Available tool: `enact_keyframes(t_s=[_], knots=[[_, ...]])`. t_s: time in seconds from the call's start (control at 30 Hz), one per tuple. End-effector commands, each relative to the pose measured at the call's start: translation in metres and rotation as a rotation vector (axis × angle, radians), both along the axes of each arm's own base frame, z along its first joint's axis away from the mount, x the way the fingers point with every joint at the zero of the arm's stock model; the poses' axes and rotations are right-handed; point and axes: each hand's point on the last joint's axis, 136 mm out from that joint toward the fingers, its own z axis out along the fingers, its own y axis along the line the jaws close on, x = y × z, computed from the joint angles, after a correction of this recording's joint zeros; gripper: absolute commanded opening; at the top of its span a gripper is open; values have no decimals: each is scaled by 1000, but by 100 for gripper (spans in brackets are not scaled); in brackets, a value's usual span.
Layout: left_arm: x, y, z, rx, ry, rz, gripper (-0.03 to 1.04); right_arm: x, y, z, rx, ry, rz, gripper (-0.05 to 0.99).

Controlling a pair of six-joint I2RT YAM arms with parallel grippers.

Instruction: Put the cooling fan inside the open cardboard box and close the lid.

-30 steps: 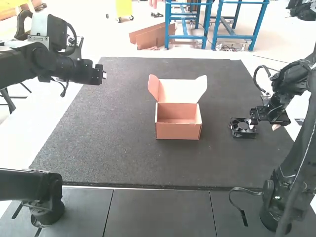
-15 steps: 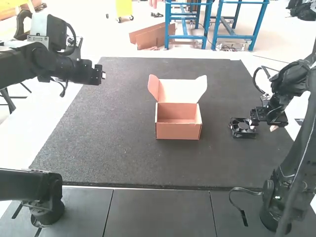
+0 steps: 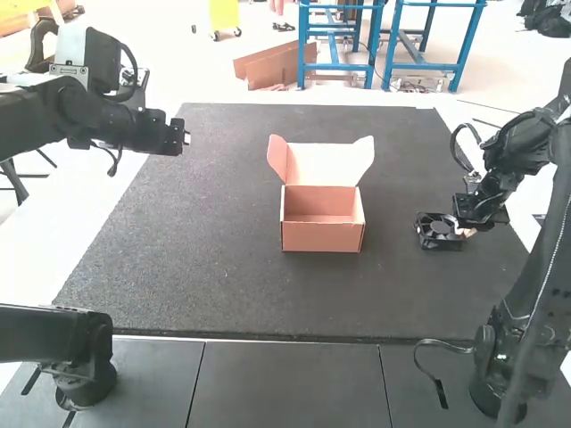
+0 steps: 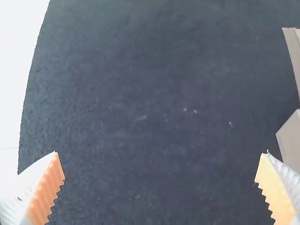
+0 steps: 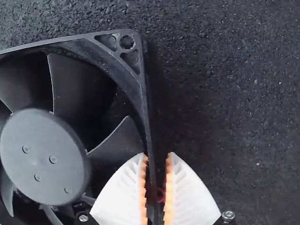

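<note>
A black square cooling fan (image 3: 438, 230) lies flat on the black mat (image 3: 223, 232), to the right of the open cardboard box (image 3: 322, 218). My right gripper (image 3: 464, 228) is at the fan's right side; in the right wrist view its white ribbed fingers (image 5: 123, 197) are shut on the fan's frame edge (image 5: 146, 140), one inside and one outside. The fan's hub (image 5: 43, 154) and blades show close up. The box stands upright mid-mat with its lid flap (image 3: 323, 160) raised at the back. My left gripper (image 3: 181, 135) hovers open over the mat's far left, orange pads (image 4: 46, 186) wide apart.
The mat's left border against the white table (image 4: 18, 70) shows under the left gripper. A corner of the box (image 4: 291, 93) shows in the left wrist view. Bare mat lies in front of the box and between box and fan.
The right gripper has closed on the fan's right edge, hardly moving from its place. The fan, box and left arm have stayed where they were.
</note>
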Motion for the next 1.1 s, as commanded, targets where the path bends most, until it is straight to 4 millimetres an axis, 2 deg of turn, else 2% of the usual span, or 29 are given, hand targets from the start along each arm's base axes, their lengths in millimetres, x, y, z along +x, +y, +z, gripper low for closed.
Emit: enact_keyframes(t_s=[0.0,0.13,0.33,0.4,0.53,0.7,0.9,1.07], knots=[[2,4,12,11,-29,11,97,-3,7,-11,50,33,-39,-2],[1,4,7,14,-17,10,97,1,9,-3,64,11,-59,-1],[-3,5,1,19,1,7,97,12,3,39,43,-108,-86,-2],[-4,5,-1,22,4,7,97,11,4,51,42,-134,-100,-1],[-6,5,-7,25,10,4,97,-3,8,77,59,-155,-133,-1],[-10,5,-11,25,7,2,97,-23,23,114,114,-205,-174,-1],[-16,5,-17,29,10,-2,97,-34,46,162,206,-319,-247,-1],[-22,6,-23,33,19,-3,97,-53,77,175,243,-278,-221,-1]])
